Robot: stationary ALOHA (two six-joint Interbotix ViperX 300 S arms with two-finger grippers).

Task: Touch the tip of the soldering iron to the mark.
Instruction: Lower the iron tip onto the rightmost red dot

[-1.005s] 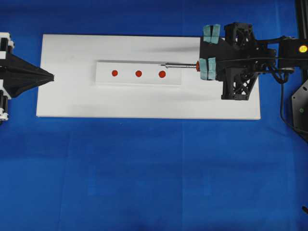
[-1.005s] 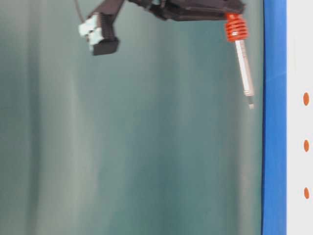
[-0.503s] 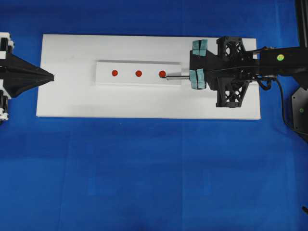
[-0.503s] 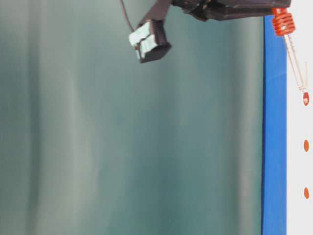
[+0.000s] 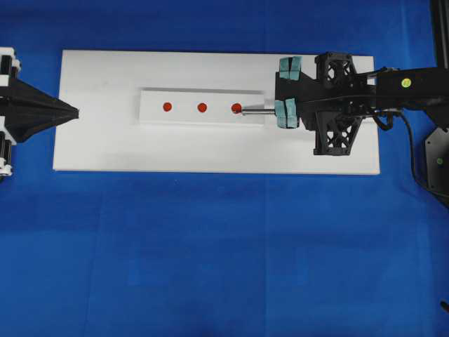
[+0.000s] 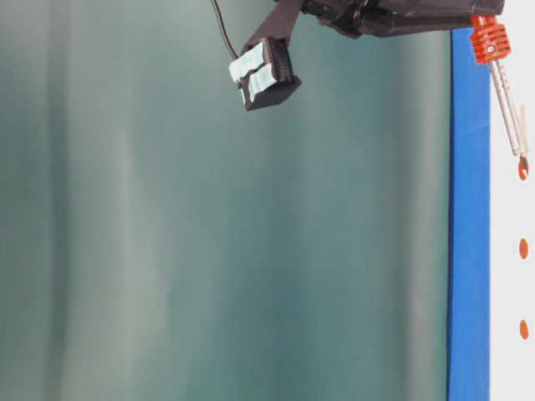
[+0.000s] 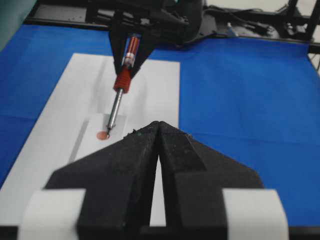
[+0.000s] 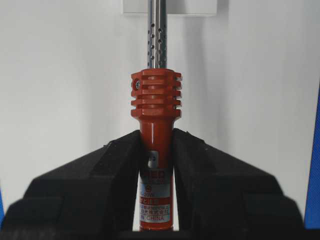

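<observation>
- On the white board (image 5: 105,140), a white block (image 5: 186,116) lies parallel to the far long edge, roughly midway along the board, and carries three red dots in a row.
- The mark (image 5: 167,107) is the dot at the right end of the block in the overhead view; the middle dot (image 5: 202,107) and the left-end dot follow in line.
- The right gripper (image 8: 156,150) is clamped on the red-orange handle of the soldering iron (image 8: 155,107); both jaws press against the handle sides.
- The iron's metal shaft runs from the gripper toward the block, pointing left in the overhead view.
- The tip (image 5: 243,113) sits at the right-end dot, at or just beside its edge; contact cannot be confirmed. The tip is at or just beside the mark, with no dot between them.
- The left gripper (image 7: 158,125) rests at the board's left short edge, jaws together with nothing between them, pointing toward the block.
- The board lies on a blue cloth (image 5: 224,253).
</observation>
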